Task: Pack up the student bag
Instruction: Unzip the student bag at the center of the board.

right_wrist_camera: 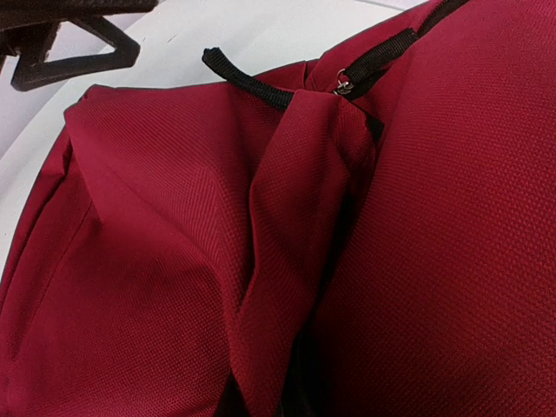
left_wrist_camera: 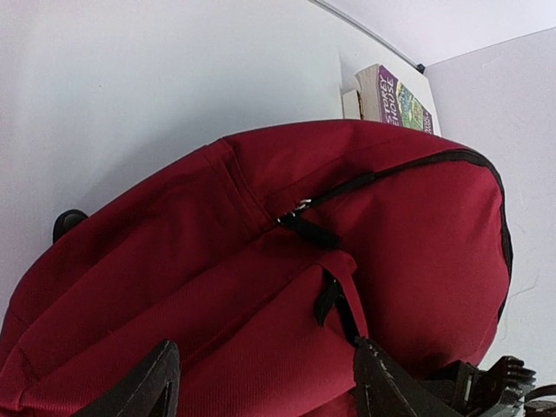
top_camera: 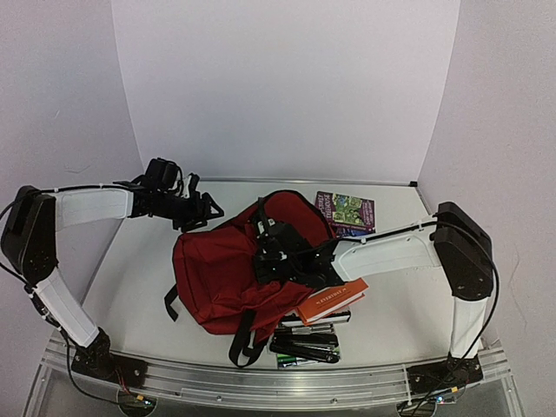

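Student bag (top_camera: 217, 278) lies at table (top_camera: 130, 287) centre. Left gripper (top_camera: 205, 213) at bag's 10 o'clock, fingers spread. Right gripper (top_camera: 269, 252) atop bag, fingers pressed together, pinching a fabric fold.

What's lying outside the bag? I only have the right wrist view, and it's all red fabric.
Observer: An orange book lies at the student bag's near right side.
Operator: Anything else?
Observer: A purple book lies flat on the table behind the bag, toward the right.
Operator: Left pincer?
Observer: The left pincer is open at the bag's far left corner; I can't tell if it touches.
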You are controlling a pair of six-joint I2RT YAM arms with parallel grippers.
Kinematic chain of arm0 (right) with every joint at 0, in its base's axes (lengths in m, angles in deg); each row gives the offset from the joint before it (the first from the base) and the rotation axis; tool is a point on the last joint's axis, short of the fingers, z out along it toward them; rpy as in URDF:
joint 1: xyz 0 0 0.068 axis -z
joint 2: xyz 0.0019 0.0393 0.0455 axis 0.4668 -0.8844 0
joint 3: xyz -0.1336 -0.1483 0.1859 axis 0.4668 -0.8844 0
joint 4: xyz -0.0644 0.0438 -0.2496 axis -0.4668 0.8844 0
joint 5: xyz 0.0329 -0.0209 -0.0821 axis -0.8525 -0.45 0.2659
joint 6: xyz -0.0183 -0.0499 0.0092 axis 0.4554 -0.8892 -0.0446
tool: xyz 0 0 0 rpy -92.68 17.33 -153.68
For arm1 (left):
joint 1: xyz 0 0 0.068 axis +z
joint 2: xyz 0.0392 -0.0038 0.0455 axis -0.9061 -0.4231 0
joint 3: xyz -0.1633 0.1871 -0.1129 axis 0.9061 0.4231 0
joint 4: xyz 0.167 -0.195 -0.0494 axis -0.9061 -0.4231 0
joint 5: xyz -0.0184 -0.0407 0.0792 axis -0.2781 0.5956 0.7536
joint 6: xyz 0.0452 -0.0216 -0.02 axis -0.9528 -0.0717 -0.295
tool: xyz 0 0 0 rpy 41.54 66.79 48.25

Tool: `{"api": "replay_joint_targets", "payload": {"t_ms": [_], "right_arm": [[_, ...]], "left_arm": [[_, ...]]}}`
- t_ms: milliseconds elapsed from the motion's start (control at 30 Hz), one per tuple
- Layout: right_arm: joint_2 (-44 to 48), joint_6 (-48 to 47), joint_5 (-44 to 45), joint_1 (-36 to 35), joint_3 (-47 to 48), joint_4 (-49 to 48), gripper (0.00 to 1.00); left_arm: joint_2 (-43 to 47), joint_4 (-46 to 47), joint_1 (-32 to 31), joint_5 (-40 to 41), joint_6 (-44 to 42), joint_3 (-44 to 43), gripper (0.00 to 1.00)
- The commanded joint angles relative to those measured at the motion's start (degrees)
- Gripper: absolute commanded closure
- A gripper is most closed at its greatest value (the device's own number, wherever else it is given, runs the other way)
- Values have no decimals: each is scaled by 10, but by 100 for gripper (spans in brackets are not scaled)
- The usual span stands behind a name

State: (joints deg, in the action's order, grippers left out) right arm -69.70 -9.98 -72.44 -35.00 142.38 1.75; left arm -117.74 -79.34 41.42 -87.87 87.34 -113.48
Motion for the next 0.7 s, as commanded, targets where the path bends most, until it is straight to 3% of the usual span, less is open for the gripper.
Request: {"api": "replay_joint_targets", "payload": {"t_ms": [0, 200, 467, 667], "right_arm": [[18, 23, -8, -5, -22, -7, 100], [13, 32, -15, -5, -25, -13, 100], [14, 33, -13, -5, -22, -17, 100], [15, 37, -9, -5, -23, -18, 100]], "left_arm": [[-43, 45, 3, -17, -6, -69, 35], [-91, 55, 2, -66, -10, -104, 44], [-135, 40, -13, -88, -11, -133, 46], [-141, 20, -32, -75, -17, -135, 63]]}}
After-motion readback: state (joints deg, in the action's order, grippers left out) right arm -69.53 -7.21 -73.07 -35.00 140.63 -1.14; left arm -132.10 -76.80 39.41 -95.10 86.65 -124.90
